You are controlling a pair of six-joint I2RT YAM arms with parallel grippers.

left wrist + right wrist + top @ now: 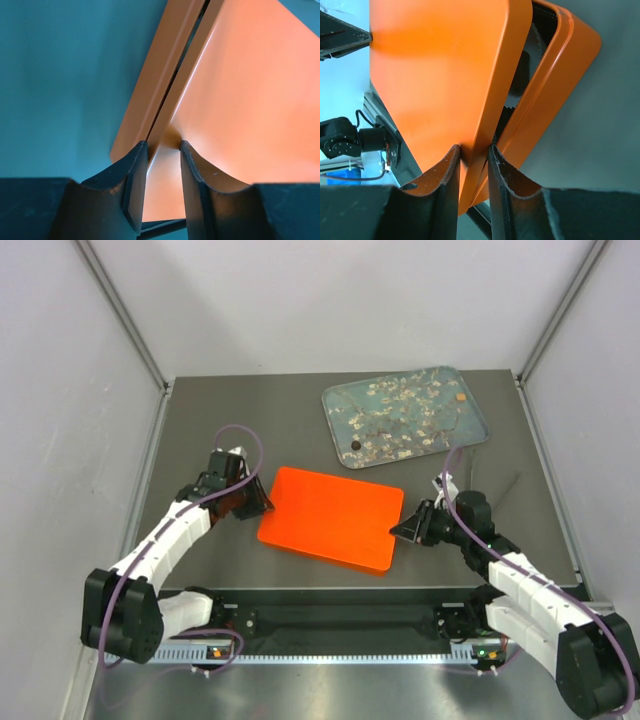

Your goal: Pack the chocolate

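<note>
An orange box with its lid lies mid-table. My left gripper is part open around the lid's left rim, which shows between its jaws. The lid's top fills the right of the left wrist view, and the base wall runs beside it. My right gripper is shut on the lid's right rim. There the lid stands slightly off the base, with a dark gap between them. One dark chocolate and one tan piece lie on the blossom-print tray. The box's inside is hidden.
The tray sits at the back right of the grey table. White walls enclose the table on three sides. The arms' base rail runs along the near edge.
</note>
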